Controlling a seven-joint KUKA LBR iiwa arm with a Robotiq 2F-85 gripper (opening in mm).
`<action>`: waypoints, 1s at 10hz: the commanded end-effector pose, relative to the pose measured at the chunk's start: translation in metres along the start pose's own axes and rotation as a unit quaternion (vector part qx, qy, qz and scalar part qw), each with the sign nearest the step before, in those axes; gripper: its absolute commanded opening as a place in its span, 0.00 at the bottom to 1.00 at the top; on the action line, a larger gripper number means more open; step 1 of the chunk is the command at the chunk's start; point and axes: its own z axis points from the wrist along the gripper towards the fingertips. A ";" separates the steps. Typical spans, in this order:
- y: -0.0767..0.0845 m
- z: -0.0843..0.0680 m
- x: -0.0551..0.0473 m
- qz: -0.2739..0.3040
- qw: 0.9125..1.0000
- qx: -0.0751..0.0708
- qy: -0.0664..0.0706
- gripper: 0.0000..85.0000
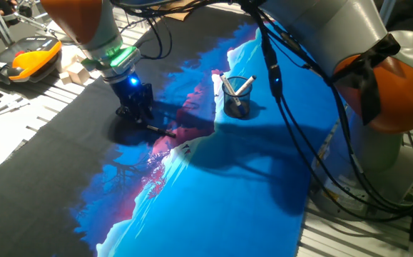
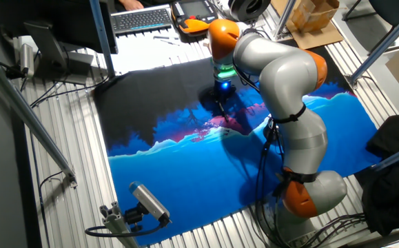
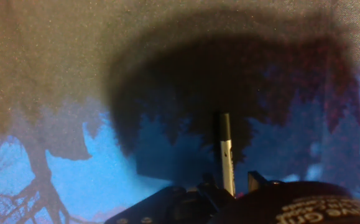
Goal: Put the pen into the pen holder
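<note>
One dark pen (image 3: 225, 149), one pen holder (image 1: 237, 95), two whitish pens (image 1: 239, 87) inside.

Pen (image 3: 225, 149) lower end hidden behind gripper (image 3: 229, 186); jaws part open.

Pen on the mat, holder standing apart from it.

I see the pen (image 1: 160, 130), thin and dark, lying flat on the dark part of the printed mat; my hand view shows its silvery barrel with a black tip (image 3: 226, 157). The pen holder (image 1: 237, 96), a dark mesh cup, stands upright on the blue area, with pale pens leaning inside.
</note>
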 end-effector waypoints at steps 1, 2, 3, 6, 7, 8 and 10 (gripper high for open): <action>0.000 0.002 -0.001 -0.002 1.000 0.000 0.000 0.40; -0.001 0.004 -0.002 -0.002 1.000 -0.002 0.001 0.40; -0.002 0.006 -0.002 -0.005 1.000 -0.001 0.002 0.40; -0.004 0.010 -0.003 -0.007 1.000 -0.003 0.003 0.40; -0.004 0.011 -0.003 -0.007 1.000 -0.005 0.003 0.40; -0.003 0.013 -0.002 -0.007 1.000 -0.006 0.001 0.40; -0.003 0.014 -0.001 -0.007 1.000 -0.008 0.001 0.40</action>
